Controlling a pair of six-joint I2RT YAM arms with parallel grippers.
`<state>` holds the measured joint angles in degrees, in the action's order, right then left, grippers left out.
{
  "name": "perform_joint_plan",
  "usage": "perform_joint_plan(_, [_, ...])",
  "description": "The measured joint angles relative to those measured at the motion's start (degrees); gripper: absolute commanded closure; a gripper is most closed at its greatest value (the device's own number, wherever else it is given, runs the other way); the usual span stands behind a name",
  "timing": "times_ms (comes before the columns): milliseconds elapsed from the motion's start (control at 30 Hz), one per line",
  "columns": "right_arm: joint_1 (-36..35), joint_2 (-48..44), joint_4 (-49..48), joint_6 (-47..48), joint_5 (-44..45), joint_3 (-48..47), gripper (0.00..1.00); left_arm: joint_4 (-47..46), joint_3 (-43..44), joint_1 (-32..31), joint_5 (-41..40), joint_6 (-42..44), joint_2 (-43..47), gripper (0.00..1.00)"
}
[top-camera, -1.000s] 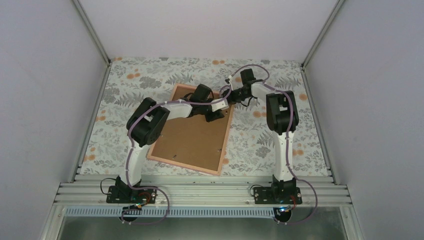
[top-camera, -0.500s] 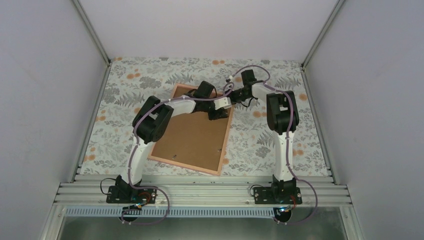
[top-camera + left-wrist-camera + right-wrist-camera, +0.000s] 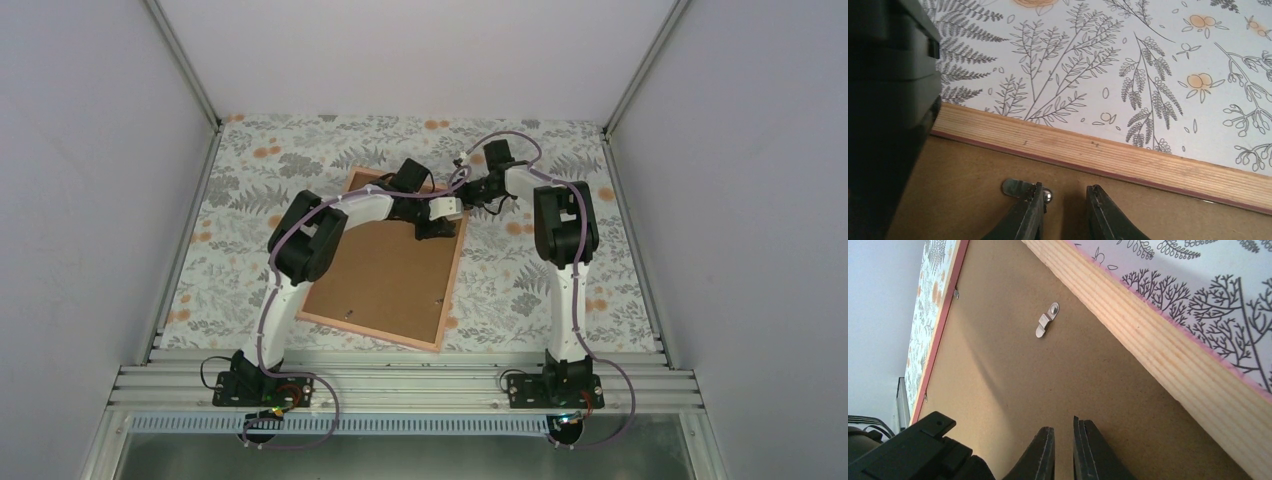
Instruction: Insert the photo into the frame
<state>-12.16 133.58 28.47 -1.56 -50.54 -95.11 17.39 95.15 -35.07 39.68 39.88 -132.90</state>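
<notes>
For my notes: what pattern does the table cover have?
Grey ferns and orange flowers on the white table cover; clearest in the left wrist view.

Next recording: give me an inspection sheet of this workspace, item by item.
Surface: floral tablecloth, flat.
Job's things: frame lies back up, brown backing board in it, metal clips on the board; photo: nothing seen.
Clutter: nothing seen.
Grippers: left gripper low over the board's right edge, jaws apart beside a clip, empty; right gripper over the board, jaws a narrow slit apart, empty.
Cables: purple cables run along both arms.
Surroundings: white walls, aluminium rail at the near edge.
</notes>
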Motion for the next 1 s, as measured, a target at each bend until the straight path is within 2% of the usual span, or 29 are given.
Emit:
perform_joint_plan(367, [0.2,0.0,0.1,0.0,0.0,0.0,0.89,1.9,1.2,-0.1,0.0,0.8,-0.5,0.77])
perform_joint_plan(467, [0.2,0.0,0.0,0.0,0.1,0.0,0.89,-2.7,-2.4,-0.2,-0.8,-1.7,1.0,0.77])
perform_joint_plan(667, [0.2,0.1,0.0,0.0,0.1,0.0,0.91,-12.0,-12.9,-0.5,-7.7,-5.9,7.5,0.79])
perform_joint_plan(767, [0.2,0.2,-0.1,0.0,0.1,0.0,0.94,-15.3,-13.7,-0.5,-11.9,-6.6,8.7,0.84])
perform_joint_plan(867, [0.2,0.3,-0.2,0.0,0.1,0.0,0.95,-17.1,-13.7,-0.6,-15.3,-7.0,8.7,0.96])
perform_joint_plan(1000, [0.3,0.3,-0.2,0.0,0.1,0.0,0.96,-18.2,-13.7,-1.6,-19.3,-6.5,8.6,0.98])
